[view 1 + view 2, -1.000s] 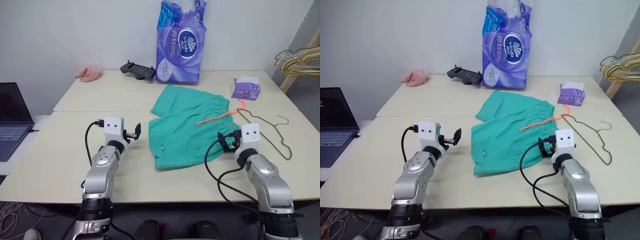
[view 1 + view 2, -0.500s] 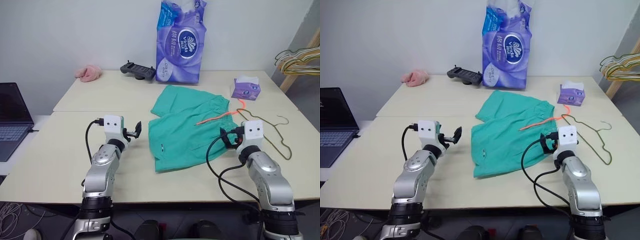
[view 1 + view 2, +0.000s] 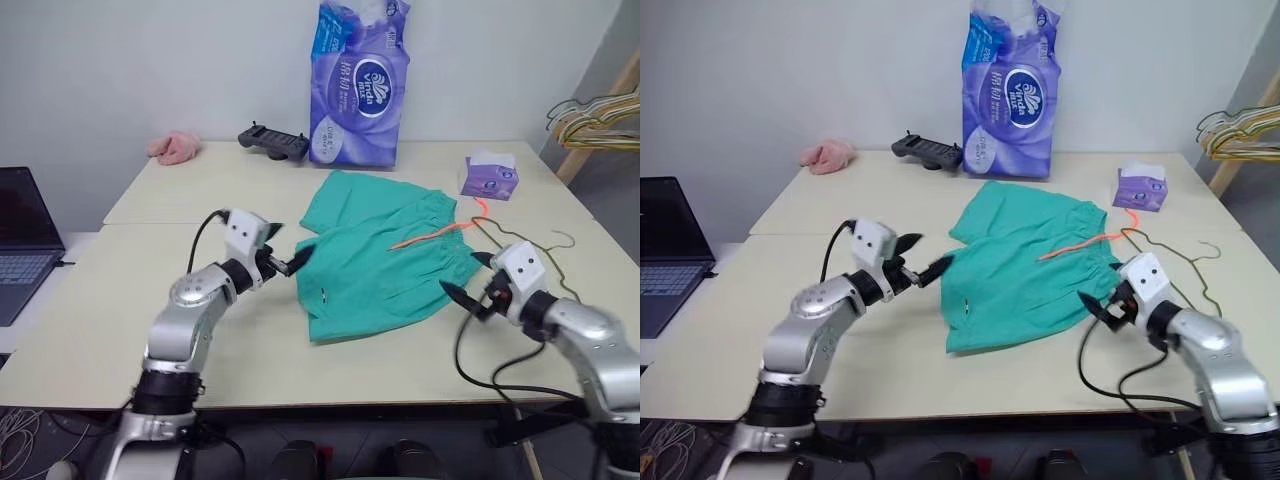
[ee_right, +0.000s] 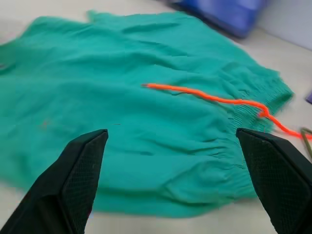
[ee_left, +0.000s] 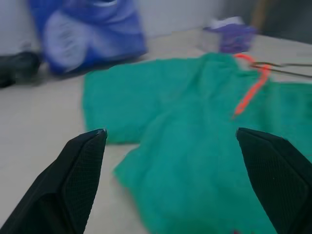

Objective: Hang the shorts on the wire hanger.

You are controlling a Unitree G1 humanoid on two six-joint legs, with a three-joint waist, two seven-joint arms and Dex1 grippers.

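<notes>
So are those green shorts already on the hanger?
No. The shorts lie spread flat on the table; the wire hanger lies beside them.

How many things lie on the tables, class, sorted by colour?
Teal: 1, the shorts
Purple: 2, tissue roll pack, tissue box
Pink: 1, fluffy cloth
Black: 1, controller
Olive-grey: 1, wire hanger
Total: 6

Two pale beige tables [image 3: 150, 330] butted together, seam running left-right. Far table: pink fluffy cloth [image 3: 172, 148] far left, black controller [image 3: 272, 141], purple tissue-roll pack [image 3: 355, 85] upright at centre, small purple tissue box [image 3: 489, 176] right. Teal shorts [image 3: 385, 255] lie flat across the seam, orange drawstring [image 3: 440, 231] trailing right. Wire hanger [image 3: 545, 262] flat, just right of the shorts' waistband.
</notes>
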